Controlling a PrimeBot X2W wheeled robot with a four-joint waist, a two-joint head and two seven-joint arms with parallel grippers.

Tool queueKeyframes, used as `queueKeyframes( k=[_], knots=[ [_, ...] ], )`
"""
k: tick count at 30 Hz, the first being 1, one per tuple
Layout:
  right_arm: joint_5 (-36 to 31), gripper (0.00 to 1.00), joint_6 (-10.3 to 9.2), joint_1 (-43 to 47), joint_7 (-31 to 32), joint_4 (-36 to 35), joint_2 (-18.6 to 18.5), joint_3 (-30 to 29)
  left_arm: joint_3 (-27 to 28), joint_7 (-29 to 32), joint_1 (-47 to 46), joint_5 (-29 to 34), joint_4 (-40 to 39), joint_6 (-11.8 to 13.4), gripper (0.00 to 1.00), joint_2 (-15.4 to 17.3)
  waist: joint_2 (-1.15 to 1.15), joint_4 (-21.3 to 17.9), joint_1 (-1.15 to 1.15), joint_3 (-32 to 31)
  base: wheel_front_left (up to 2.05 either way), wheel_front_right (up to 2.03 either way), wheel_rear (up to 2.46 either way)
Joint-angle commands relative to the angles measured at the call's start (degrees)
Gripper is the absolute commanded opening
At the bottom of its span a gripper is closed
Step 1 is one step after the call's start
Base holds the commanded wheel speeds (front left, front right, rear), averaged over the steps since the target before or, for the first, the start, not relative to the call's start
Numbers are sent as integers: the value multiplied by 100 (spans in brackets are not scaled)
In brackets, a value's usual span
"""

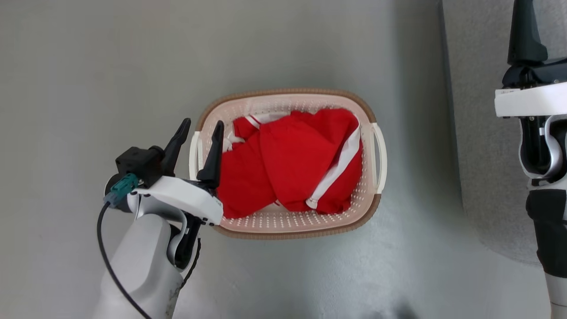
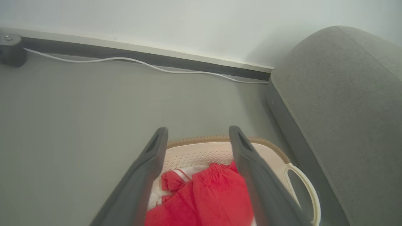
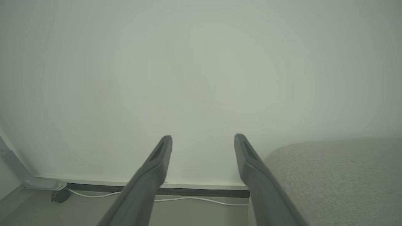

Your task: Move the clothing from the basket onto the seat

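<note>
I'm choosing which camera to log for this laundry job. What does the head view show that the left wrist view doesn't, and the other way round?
Head view adds: the whole basket outline with both handles, and the right arm at the picture's right edge. Left wrist view adds: the wall, the dark skirting board and a white cable along it. Shared: the red clothing in the basket, the open left claw at its left end, the grey seat, the floor.
</note>
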Motion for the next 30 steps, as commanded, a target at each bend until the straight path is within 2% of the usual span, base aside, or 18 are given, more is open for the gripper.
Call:
queueKeyframes(
  k=[1, 15, 24, 30],
  knots=[
    [-84, 100, 25, -30, -67, -197, -28, 97, 53, -51, -117, -70, -30, -42, 100, 93, 0, -41, 0, 285, 0, 0, 0],
    [-80, 100, 25, -379, -67, -512, 14, 374, -2232, -51, -1419, -836, 999, -42, 100, 92, 0, -286, 0, 1119, 0, 0, 0],
    [-67, 100, 25, -570, -67, -729, 230, 576, -3081, -51, -2355, -1060, 1762, -42, 100, 92, 0, -561, 0, 1580, 0, 0, 0],
    [-16, 100, 25, -644, -67, -842, 327, 636, -3350, -51, -2783, -1025, 2265, -42, 100, 92, 0, -718, 0, 1815, 0, 0, 0]
  ],
)
